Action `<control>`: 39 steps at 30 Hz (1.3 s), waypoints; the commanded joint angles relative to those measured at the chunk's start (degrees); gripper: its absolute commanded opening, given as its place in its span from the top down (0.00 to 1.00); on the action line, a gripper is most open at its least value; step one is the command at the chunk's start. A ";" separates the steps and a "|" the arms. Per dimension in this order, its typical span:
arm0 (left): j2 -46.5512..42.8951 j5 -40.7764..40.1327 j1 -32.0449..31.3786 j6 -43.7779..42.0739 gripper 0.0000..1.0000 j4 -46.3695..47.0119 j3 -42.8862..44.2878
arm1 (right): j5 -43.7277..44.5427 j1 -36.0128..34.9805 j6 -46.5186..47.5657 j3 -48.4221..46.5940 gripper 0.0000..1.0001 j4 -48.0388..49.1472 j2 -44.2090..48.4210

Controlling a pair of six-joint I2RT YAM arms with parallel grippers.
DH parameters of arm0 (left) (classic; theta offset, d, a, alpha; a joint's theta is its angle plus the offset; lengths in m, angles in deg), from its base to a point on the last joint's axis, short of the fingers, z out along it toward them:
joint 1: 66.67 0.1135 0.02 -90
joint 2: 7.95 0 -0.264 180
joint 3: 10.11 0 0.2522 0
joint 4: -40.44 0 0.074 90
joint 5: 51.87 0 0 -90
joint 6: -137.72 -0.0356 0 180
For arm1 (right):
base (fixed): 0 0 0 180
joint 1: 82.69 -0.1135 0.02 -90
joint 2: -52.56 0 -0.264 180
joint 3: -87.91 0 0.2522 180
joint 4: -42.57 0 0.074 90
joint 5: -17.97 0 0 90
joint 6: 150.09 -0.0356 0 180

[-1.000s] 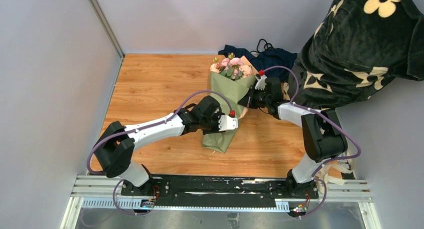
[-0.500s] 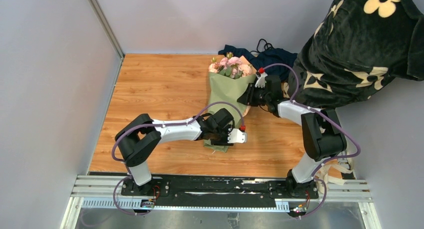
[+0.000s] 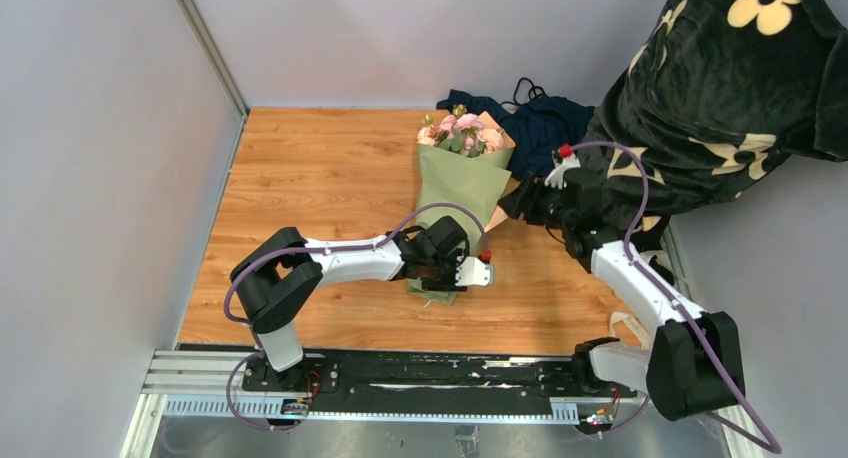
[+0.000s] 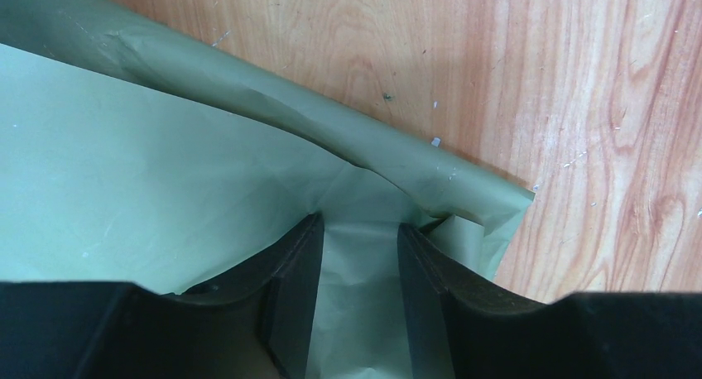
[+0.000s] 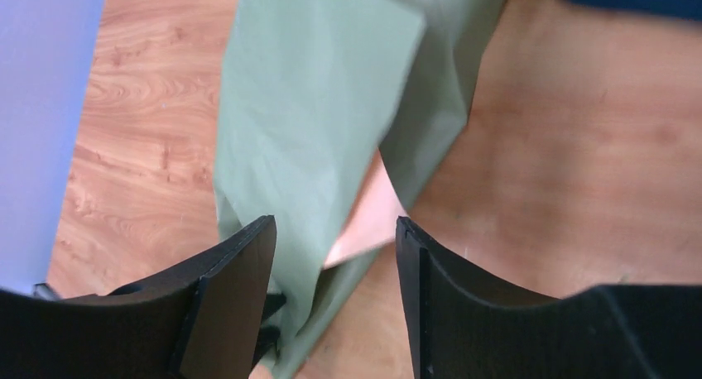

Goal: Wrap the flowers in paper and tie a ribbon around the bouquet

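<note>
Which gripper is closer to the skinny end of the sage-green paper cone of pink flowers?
Left. The left gripper is over the narrow end of the sage-green paper cone; the right gripper is beside its upper right edge.

— Where is the bouquet?

— The bouquet [image 3: 455,193] lies flat on the wooden table [image 3: 320,178], toward the far side. Its wide end points away and its narrow end points toward the near edge.

— And the flowers?

— The flowers [image 3: 462,135] are pale pink with bits of green, clustered tightly at the wide end. Their stems are hidden inside.

— How does the paper look?

— The paper [image 3: 470,183] forms a cone, sage green outside, with overlapping creased flaps. Its tan face peeks out along the right edge and beside the blooms. At the narrow end one edge is loosely rolled, its corner resting on the wood.
</note>
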 commanded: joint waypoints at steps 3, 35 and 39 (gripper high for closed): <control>3.51 1.40 -0.10 0.37 0.52 -1.39 -1.05 | -3.98 -1.77 -18.33 15.91 0.39 18.02 0.78; -10.24 9.45 1.33 -3.36 0.38 -20.82 8.22 | -13.96 -4.06 -5.76 3.63 1.00 23.74 -28.15; -10.01 8.08 8.10 0.04 0.46 -16.80 8.85 | -12.80 -4.08 -3.18 1.99 1.00 19.79 -28.53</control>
